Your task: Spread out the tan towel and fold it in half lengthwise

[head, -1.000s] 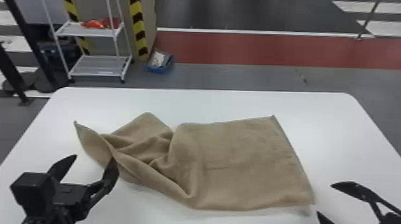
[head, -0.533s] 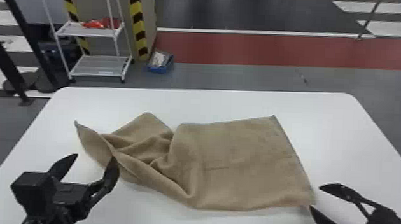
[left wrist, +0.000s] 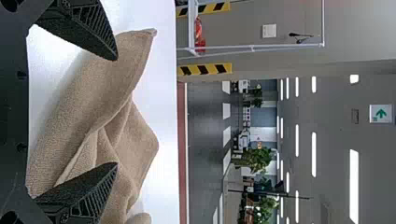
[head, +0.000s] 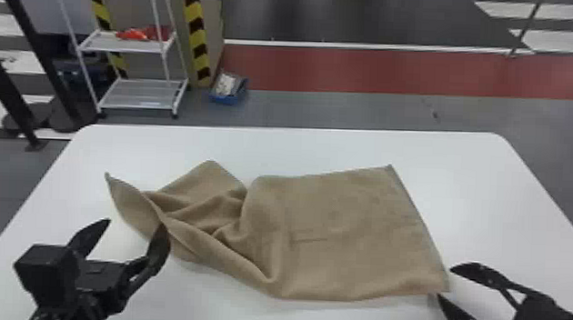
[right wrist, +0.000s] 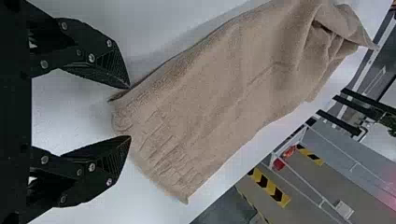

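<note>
The tan towel (head: 342, 232) lies across the table, flat on the right and bunched in folds on the left. My left gripper (head: 133, 231) stands open at its near left part, one finger overlapping the cloth's edge. In the left wrist view the towel (left wrist: 88, 102) stretches behind the open left gripper (left wrist: 116, 112). My right gripper (head: 445, 283) is open at the near right corner, which sits between its fingertips. The right wrist view has that corner of the towel (right wrist: 224, 93) at the tips of the open right gripper (right wrist: 130, 112).
The white table (head: 299, 148) has rounded far corners. Beyond it on the floor stand a white shelf rack (head: 137, 93) and a blue bin (head: 229, 89), at the back left.
My right gripper has moved left to the towel's near right corner. The left gripper and the towel look unmoved.
</note>
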### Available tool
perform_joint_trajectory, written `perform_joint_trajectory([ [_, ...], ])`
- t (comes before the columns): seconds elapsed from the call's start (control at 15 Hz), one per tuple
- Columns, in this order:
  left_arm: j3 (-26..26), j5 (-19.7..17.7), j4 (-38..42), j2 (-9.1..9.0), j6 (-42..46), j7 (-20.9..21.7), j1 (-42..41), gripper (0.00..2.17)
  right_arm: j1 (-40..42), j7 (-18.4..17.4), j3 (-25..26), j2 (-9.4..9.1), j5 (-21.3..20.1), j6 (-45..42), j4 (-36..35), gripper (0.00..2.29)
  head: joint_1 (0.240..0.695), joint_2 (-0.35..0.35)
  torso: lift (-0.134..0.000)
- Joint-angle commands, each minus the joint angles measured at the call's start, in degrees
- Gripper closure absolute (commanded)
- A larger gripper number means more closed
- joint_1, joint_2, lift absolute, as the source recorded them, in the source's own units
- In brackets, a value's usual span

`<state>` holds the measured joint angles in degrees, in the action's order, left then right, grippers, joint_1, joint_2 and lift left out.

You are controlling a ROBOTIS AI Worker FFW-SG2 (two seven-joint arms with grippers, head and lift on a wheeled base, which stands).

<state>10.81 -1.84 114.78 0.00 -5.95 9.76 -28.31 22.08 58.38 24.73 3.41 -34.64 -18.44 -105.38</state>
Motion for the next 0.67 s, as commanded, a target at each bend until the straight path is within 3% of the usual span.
perform_joint_trajectory([
  [0.0,0.0,0.0,-0.3,-0.15,0.0,0.0,0.0,0.08,-1.2,-0.2,-0.6,-0.69,-1.6,-0.1,1.0,0.69,0.695,0.024,-0.125],
  [0.2,0.1,0.0,-0.3,-0.15,0.2,0.0,-0.1,0.08,-1.4,-0.5,-1.3,-0.95,-1.5,-0.4,1.3,0.74,0.695,0.032,-0.125],
  [0.33,0.2,0.0,-0.4,-0.15,0.4,0.0,-0.1,0.08,-1.5,-0.7,-0.4,-0.86,-0.9,-1.1,1.2,1.12,0.695,0.042,-0.125],
  [0.6,0.2,0.0,-0.6,-0.15,0.4,0.0,-0.1,0.08,-2.8,-1.1,5.2,-0.33,1.5,-3.2,2.0,1.18,0.695,0.027,-0.125],
])
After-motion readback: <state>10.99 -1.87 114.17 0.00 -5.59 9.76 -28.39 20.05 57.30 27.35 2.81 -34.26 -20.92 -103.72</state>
